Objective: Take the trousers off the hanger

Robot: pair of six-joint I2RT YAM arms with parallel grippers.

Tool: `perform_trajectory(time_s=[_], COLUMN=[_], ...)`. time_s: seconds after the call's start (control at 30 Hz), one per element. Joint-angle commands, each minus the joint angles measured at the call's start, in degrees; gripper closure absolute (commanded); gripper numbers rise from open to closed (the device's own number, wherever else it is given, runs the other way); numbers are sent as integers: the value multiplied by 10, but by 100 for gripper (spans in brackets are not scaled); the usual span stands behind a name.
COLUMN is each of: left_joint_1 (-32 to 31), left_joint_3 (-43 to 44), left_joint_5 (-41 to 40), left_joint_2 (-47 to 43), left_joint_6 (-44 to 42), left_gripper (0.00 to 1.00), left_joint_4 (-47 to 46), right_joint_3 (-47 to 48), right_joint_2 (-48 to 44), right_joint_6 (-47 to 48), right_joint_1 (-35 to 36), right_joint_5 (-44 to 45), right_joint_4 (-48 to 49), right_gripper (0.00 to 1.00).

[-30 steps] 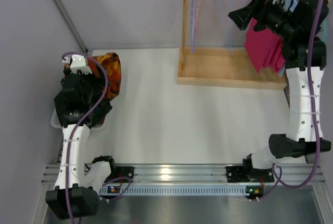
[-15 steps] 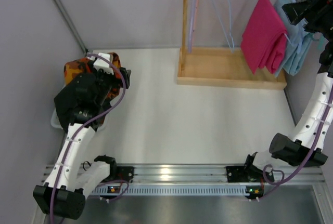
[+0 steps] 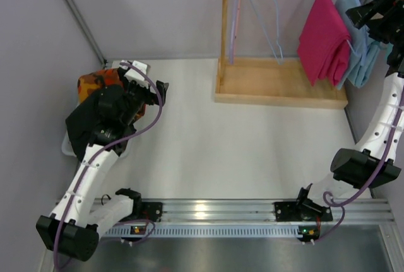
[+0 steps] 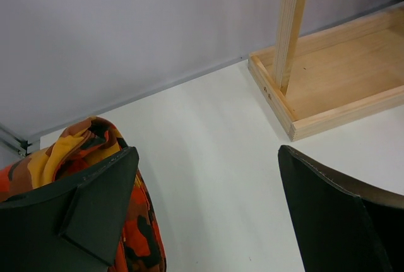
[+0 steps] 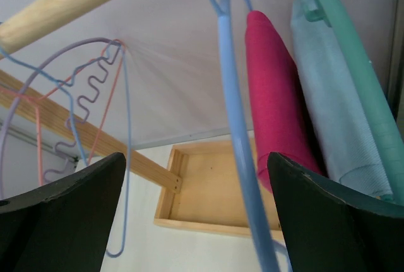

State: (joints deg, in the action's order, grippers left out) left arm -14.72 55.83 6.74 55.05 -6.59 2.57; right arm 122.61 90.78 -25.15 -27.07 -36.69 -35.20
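The magenta trousers (image 3: 325, 38) hang folded over a blue wire hanger (image 5: 235, 89) on the wooden rack. In the right wrist view the trousers (image 5: 274, 101) hang just right of that wire. My right gripper (image 3: 371, 12) is high at the far right beside them, open (image 5: 196, 177), with the blue wire running between its jaws untouched. My left gripper (image 3: 158, 90) hovers open (image 4: 208, 158) over the table's left side, holding nothing.
An orange camouflage garment (image 3: 93, 82) lies at the left (image 4: 66, 152). A pale blue garment (image 5: 338, 114) on a green hanger (image 5: 344, 38) hangs right of the trousers. Empty wire hangers (image 3: 262, 13) hang over the rack's wooden base (image 3: 278, 86).
My right arm has pulled away from in front of the trousers to the far right, uncovering them. The left arm has swung right, off the orange garment.
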Motion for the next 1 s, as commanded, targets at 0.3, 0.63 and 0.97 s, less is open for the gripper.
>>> perform_trajectory(time_s=[0.3, 0.63, 0.97], left_joint_1=[-1, -6, -13], left_joint_3=[33, 34, 33], left_joint_5=[-10, -7, -12], left_joint_2=[1, 4, 7], left_joint_6=[-9, 8, 5], left_gripper=[2, 2, 2], left_joint_4=[-43, -43, -42], right_joint_3=[-69, -156, -120], right_joint_2=[-8, 8, 55], right_joint_6=[-31, -256, -373], right_joint_1=[19, 38, 59], right_joint_5=[-31, -148, -166], right_joint_4=[41, 275, 414], right_gripper=[24, 51, 76])
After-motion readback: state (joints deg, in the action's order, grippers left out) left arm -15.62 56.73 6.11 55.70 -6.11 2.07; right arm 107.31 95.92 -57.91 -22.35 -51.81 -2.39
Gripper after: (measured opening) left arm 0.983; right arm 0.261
